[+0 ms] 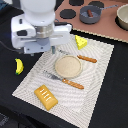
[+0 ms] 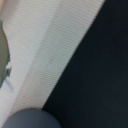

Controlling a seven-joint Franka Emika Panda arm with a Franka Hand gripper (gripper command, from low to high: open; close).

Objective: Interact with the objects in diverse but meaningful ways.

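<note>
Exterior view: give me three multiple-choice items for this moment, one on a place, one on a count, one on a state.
1. Where does the banana lie?
A. on the plate
B. on the dark table off the mat's edge, at the exterior view's left
C. in the pot

2. How many orange-handled utensils lie on the mat?
A. one
B. two
C. four

3. What is on the round plate?
A. nothing
B. the cheese wedge
C. the bread slab

Answers: 1 B, the banana rests on black surface outside the mat. 2 B, a fork and a knife flank the plate. 3 A, the plate shows bare; the cheese wedge and bread slab lie apart from it.
</note>
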